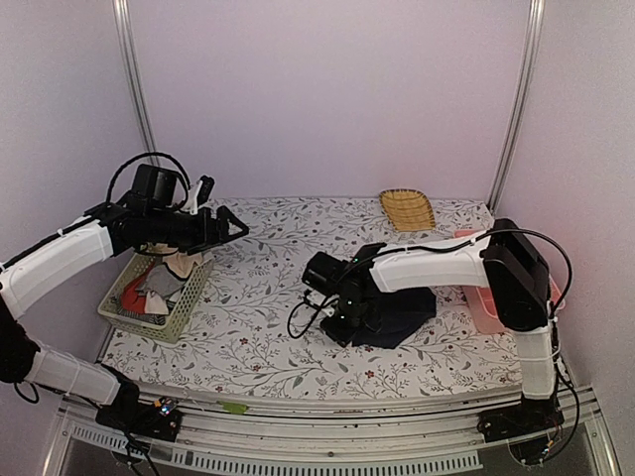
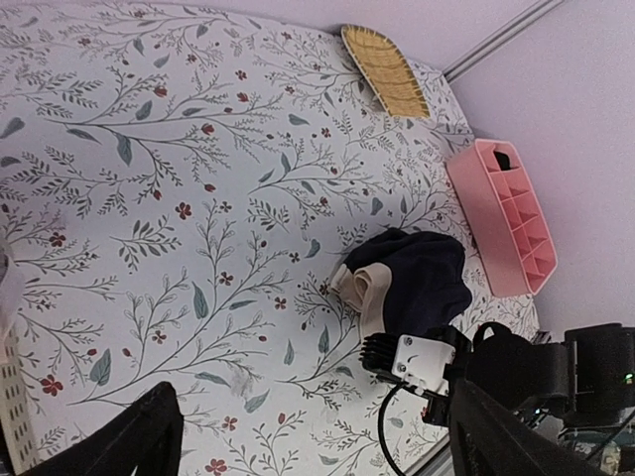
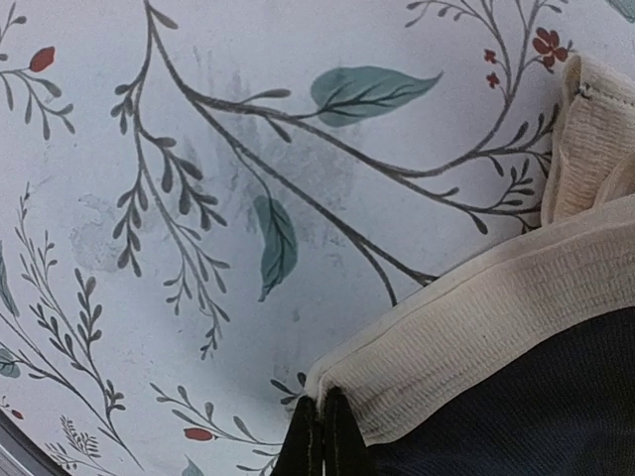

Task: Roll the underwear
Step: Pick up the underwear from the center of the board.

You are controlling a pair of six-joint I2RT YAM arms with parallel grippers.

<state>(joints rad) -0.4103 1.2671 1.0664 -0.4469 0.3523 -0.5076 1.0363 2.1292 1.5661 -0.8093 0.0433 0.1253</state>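
Soft, even light fills all 3 views, and the walls (image 1: 327,99) look a little purple. The bench (image 1: 268,327) is bright and its leaf print looks sharp. Shadows are pale and sit close under things, so the light seems to come from above. The dark underwear (image 2: 427,278) is so black that its folds hardly show. In the top view the bench's near edge looks bent.
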